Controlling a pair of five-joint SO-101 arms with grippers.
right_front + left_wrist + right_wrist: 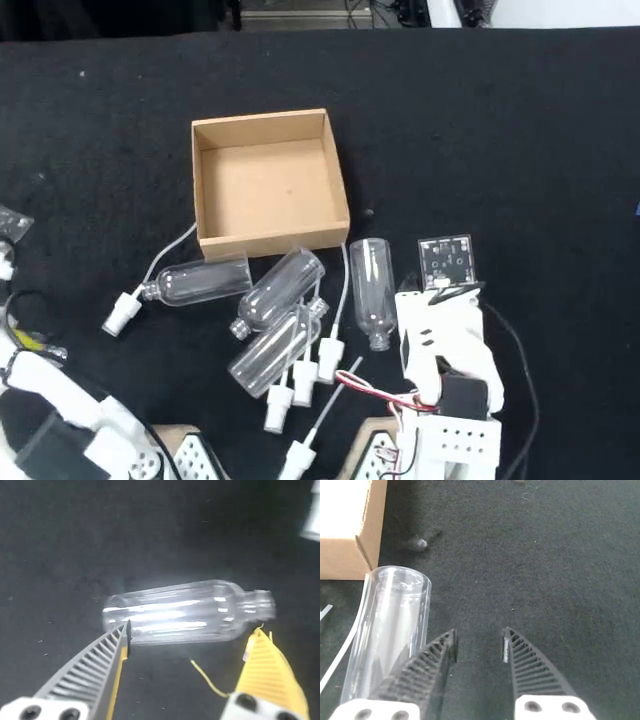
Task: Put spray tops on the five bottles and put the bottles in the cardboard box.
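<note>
Just beside a capless bottle point(390, 630), right gripper point(479, 637), fingers point(532, 667) apart.

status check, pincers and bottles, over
Left pincer open, facing an uncapped clear plastic bottle. Right pincer open beside another clear bottle. Brown cardboard box empty. Loose white spray tops lie among the other bottles.

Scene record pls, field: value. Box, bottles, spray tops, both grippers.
box: cardboard box, open, nothing inside
bottles: four lie in front of it; rightmost bottle has no top
tops: loose spray tops clustered by the bottles
left gripper: open, topless bottle lying just past its fingers
right gripper: open, beside rightmost bottle
</note>
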